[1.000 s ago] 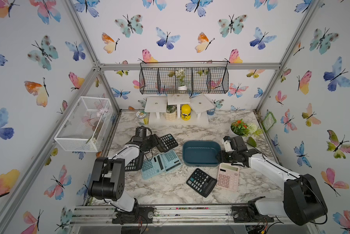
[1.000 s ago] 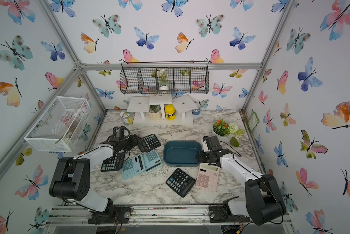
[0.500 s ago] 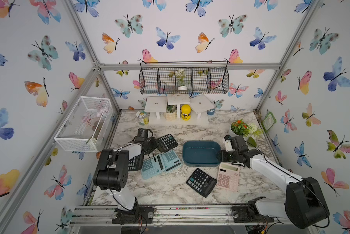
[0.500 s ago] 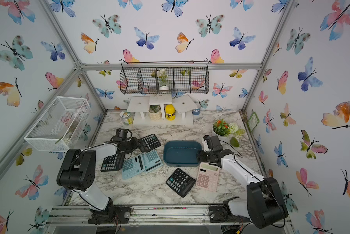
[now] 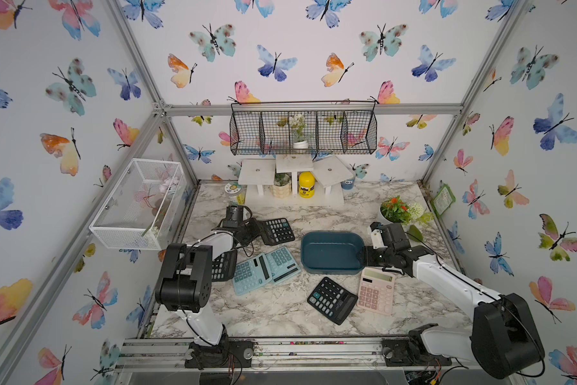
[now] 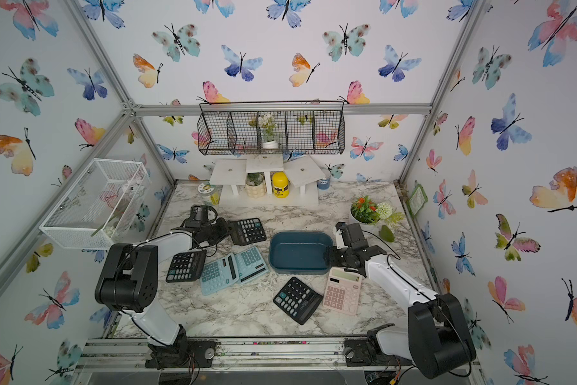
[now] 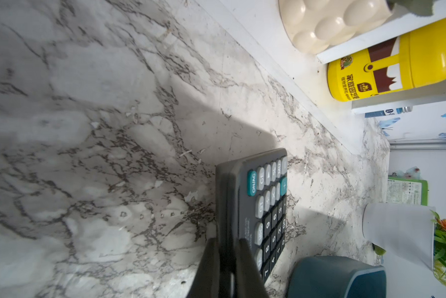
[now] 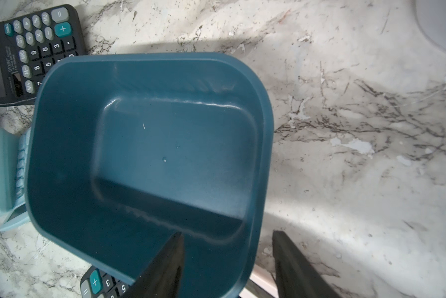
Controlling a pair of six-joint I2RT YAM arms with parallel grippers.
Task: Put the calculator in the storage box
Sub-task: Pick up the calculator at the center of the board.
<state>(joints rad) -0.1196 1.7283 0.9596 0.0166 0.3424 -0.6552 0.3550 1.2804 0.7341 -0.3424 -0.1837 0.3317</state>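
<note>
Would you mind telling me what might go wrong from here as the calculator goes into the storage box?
1. The left end effector pinches the black calculator only by its thin edge, so it may swing or slip when lifted.
2. The right end effector stands open astride a wall of the storage box, one finger inside: the box is unclamped and could slide, and the calculator might strike that finger.
</note>
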